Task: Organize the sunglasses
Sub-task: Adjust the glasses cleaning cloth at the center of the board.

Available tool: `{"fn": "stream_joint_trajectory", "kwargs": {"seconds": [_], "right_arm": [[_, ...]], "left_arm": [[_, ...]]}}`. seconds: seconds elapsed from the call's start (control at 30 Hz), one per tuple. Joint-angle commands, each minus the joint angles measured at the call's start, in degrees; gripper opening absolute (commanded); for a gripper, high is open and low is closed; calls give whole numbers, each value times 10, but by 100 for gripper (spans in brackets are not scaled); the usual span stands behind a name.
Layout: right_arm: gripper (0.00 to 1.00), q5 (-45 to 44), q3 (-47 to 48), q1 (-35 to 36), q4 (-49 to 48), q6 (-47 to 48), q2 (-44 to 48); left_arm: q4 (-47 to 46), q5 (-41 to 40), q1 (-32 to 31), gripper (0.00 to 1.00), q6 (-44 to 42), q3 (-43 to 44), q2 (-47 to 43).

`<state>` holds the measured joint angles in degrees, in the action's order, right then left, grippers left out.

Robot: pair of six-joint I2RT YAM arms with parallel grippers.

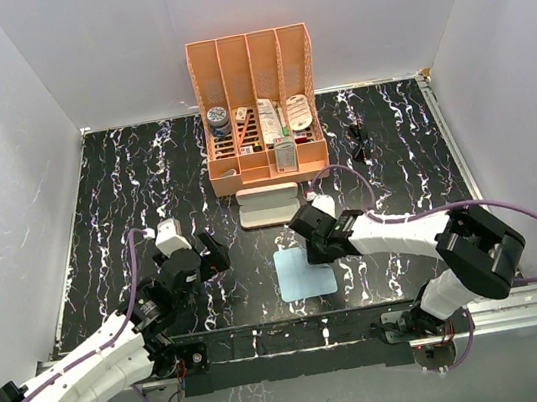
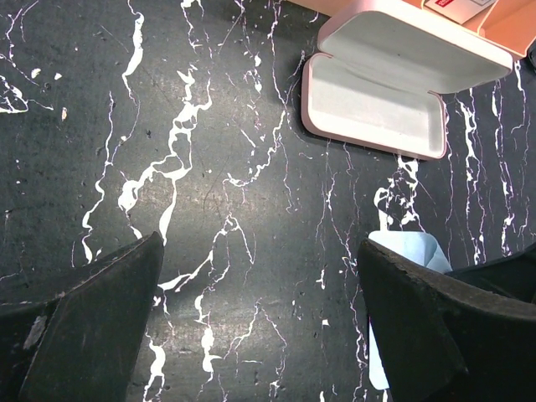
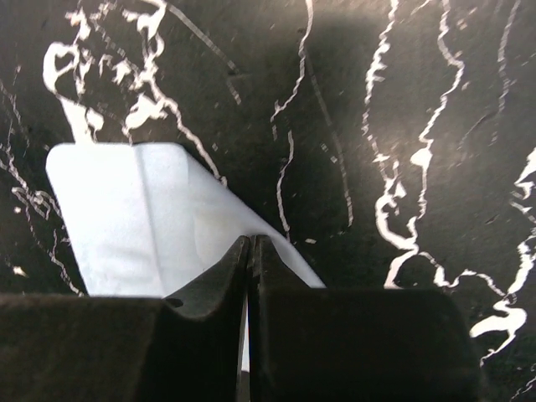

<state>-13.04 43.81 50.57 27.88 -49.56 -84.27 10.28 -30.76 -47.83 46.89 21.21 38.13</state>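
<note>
While the left gripper (image 1: pixel 192 243) hangs over the marbled table (image 1: pixel 124 182) with fingers spread wide and holding nothing, the pink case (image 1: pixel 269 204) lies open before the orange organizer (image 1: pixel 251 62), whose labels are too small to read. The right gripper (image 1: pixel 307 248) is pinched fully closed at the edge of the light blue cloth (image 1: pixel 303 275); it nips the fabric. The sunglasses (image 1: pixel 358 140) lie far right, beside the organizer, well apart from both grippers.

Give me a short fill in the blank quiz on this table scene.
1. The pink case lies ___.
2. The right gripper has its jaws ___.
3. The cloth by the right gripper is light ___.
4. The left gripper has its jaws ___.
Missing words: open; shut; blue; open.
</note>
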Motion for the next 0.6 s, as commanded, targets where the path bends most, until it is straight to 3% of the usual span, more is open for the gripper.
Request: {"fn": "stream_joint_trajectory", "kwargs": {"seconds": [0.0, 0.37, 0.57], "right_arm": [[0, -25, 25, -24, -30, 18, -3], [0, -44, 81, -61, -19, 63, -50], [0, -2, 70, -54, -12, 54, -17]], "left_arm": [[-7, 1, -1, 99, -8, 9, 2], [-11, 3, -1, 99, -16, 18, 13], [-7, -2, -1, 99, -18, 17, 7]]}}
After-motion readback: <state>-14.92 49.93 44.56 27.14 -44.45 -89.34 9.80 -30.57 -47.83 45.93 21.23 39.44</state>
